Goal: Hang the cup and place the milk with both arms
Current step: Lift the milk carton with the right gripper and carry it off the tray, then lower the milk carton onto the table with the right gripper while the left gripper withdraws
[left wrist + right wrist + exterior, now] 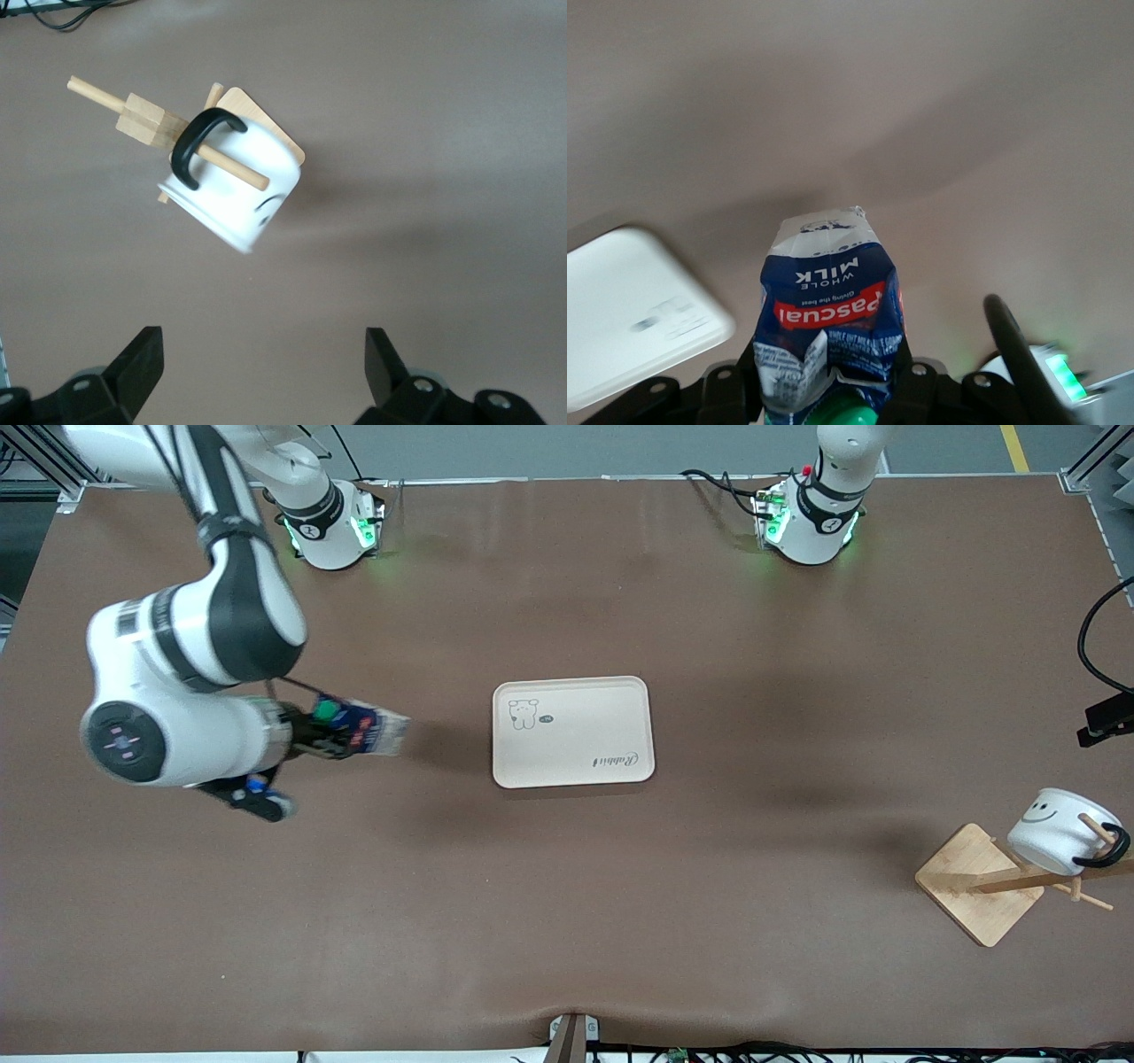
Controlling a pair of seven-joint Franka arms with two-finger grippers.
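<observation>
Cup (1059, 829) hung on wooden rack (979, 882), left fingers (137, 363) apart only in wrist view, right fingers (908, 381) clamped on milk (370, 731).

Your right claw (341, 735) is up over the counter (567, 921), off the tray (572, 732) toward the right arm's end, wrist turned mostly down, fingers clamped on the milk (368, 729). Your left claw (261, 372) hangs with fingers spread wide, apparently high above the cup (232, 190).

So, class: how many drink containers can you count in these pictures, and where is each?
2. The cup hangs by its handle on the wooden rack at the left arm's end. The milk is held in the right gripper, above the bare table.
</observation>
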